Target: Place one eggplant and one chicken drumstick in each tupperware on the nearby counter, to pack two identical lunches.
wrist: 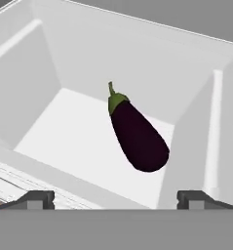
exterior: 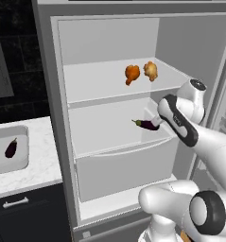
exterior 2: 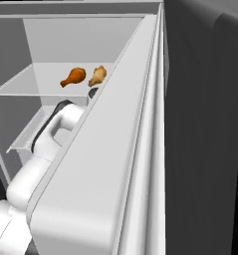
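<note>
A dark purple eggplant (wrist: 137, 135) with a green stem lies on the middle fridge shelf (exterior: 105, 127). My gripper (wrist: 116, 200) is open, its fingertips spread wide just short of that eggplant (exterior: 148, 125). Two orange-brown chicken drumsticks (exterior: 132, 73) (exterior: 151, 70) lie side by side on the upper shelf; the right base view also catches these drumsticks (exterior 2: 74, 76) (exterior 2: 97, 75). On the white marble counter (exterior: 43, 160) at the left stands a pale-grey tupperware (exterior: 21, 163) holding another eggplant (exterior: 11, 148).
The open fridge door (exterior 2: 120, 149) rises close on the arm's right. The shelf's side walls (wrist: 205, 136) and the upper shelf (exterior: 100, 82) box in the hand. A closed drawer (exterior: 124, 170) sits below the shelf. Dark cabinet fronts (exterior: 20, 212) stand under the counter.
</note>
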Tool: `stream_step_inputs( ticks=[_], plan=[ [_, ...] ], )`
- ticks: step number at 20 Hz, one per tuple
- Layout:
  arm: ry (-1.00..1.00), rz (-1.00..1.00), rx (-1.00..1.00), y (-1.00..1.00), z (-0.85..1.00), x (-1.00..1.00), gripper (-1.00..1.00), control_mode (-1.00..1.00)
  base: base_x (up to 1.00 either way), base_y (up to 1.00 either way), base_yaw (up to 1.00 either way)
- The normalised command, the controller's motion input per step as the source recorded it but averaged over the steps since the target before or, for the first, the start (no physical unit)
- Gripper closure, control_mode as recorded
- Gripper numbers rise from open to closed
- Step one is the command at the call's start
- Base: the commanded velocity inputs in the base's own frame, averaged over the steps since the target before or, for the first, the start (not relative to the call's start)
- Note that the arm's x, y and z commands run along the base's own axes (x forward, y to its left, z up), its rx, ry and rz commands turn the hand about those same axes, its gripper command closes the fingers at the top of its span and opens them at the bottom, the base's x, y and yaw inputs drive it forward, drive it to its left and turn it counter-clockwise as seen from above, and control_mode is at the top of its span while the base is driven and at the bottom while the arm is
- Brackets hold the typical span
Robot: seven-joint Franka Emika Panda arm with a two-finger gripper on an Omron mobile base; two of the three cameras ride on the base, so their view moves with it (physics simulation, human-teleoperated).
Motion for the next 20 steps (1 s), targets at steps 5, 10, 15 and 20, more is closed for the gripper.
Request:
stream_step_inputs(
  ticks=[5, 10, 15, 20],
  plan=[
    [0.00, 0.05, 0.03, 0.00, -0.19, 0.39, -1.00, -1.00, 0.00, 0.00, 0.00],
    [0.00, 0.03, 0.00, 0.00, -0.19, 0.46, -1.00, -1.00, 0.00, 0.00, 0.00],
    [0.00, 0.05, 0.04, 0.00, -0.09, 0.45, -1.00, -1.00, 0.00, 0.00, 0.00],
    [0.05, 0.01, 0.00, 0.01, -0.07, 0.12, -1.00, -1.00, 0.00, 0.00, 0.00]
  ],
)
